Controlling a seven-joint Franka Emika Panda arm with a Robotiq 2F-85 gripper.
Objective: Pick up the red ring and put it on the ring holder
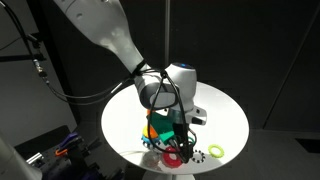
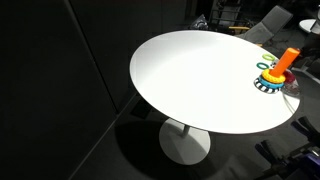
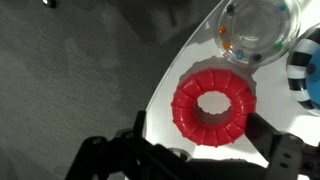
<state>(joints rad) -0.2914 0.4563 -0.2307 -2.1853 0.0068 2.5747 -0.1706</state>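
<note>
The red ring point(image 3: 213, 103) lies flat on the white table, close to its edge; it also shows in an exterior view point(image 1: 172, 157). My gripper point(image 3: 197, 118) is open and just above the ring, with one finger on each side and neither touching it. In an exterior view the gripper point(image 1: 178, 140) hangs over the front of the table. The ring holder point(image 2: 282, 66), an orange peg on a black-and-white toothed base, stands near the table's rim. Its base shows at the right edge of the wrist view point(image 3: 306, 66).
The round white table point(image 2: 200, 80) has dark floor all around; its edge runs just beside the red ring. A yellow-green ring point(image 1: 217, 151) lies near the rim. A clear round object point(image 3: 258, 28) sits beyond the red ring. Colourful toy parts point(image 1: 158, 128) stand behind the gripper.
</note>
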